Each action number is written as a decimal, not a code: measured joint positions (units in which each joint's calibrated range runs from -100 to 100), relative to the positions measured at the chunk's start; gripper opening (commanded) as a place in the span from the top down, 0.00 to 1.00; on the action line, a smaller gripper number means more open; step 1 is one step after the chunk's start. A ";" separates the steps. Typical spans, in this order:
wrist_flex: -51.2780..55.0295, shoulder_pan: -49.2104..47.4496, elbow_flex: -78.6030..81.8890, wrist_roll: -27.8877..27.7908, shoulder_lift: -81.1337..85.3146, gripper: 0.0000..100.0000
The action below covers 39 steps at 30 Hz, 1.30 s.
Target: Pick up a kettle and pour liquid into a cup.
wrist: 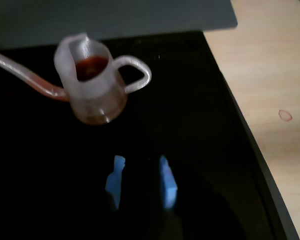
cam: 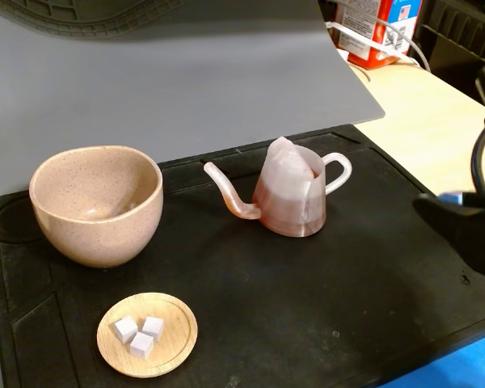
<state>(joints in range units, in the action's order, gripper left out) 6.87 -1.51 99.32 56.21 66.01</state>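
The translucent pinkish kettle (cam: 291,198) stands upright on the black mat (cam: 323,307), with its spout pointing left and its loop handle to the right. Reddish-brown liquid (wrist: 91,66) shows inside it in the wrist view. The beige-pink speckled cup (cam: 97,202) stands to the left of the kettle, a short gap from the spout tip. My gripper (cam: 440,206) is low at the right edge of the fixed view, to the right of the kettle and apart from it. In the wrist view the gripper (wrist: 140,172) is open and empty, its blue-padded fingertips (wrist: 115,175) short of the kettle (wrist: 95,85).
A small wooden dish (cam: 182,323) with three white cubes (cam: 141,333) lies at the front left of the mat. A grey board (cam: 186,73) rises behind the mat. A red and white carton (cam: 380,28) stands at the back right on the wooden table (cam: 420,105).
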 measured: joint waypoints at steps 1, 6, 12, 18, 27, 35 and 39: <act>-2.89 0.00 -0.10 0.00 -2.23 0.89; -5.08 3.70 -2.82 -6.08 -10.96 0.89; -19.43 4.31 -8.86 -12.78 -27.65 0.89; -20.13 4.23 -9.15 -17.81 -29.88 0.89; -43.85 0.15 -14.61 -18.12 -53.08 0.81; -44.46 0.38 -28.14 -20.12 -66.87 0.81; -52.08 0.38 -30.87 -20.12 -74.83 0.81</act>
<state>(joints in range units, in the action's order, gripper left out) -45.21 -1.13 68.45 36.09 -8.82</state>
